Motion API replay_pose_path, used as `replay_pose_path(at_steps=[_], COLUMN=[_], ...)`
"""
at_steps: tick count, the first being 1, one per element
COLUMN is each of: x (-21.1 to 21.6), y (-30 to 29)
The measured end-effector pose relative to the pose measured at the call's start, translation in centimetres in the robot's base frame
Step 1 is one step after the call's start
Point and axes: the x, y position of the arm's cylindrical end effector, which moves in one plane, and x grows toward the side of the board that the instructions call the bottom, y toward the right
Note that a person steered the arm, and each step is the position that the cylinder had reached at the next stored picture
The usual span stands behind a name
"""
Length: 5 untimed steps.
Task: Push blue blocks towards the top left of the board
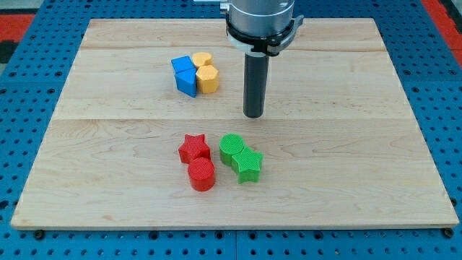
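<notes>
Two blue blocks sit touching each other left of the board's centre, toward the view's top: a blue cube-like block (181,65) and a blue block (187,81) just below it. Two yellow blocks touch them on the right: a yellow heart-like block (202,59) and a yellow hexagonal block (208,78). My tip (253,115) rests on the board to the right of this cluster, apart from it, slightly lower in the view than the blue blocks.
A red star (194,148) and a red cylinder (202,174) lie below centre. A green cylinder (232,148) and a green star (247,165) lie to their right, below my tip. The wooden board (108,166) lies on a blue pegboard.
</notes>
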Motion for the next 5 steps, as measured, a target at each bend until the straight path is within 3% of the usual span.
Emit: replay_pose_path(at_steps=[2,5], x=[-2.7,-8.6], y=[-8.0,-11.4])
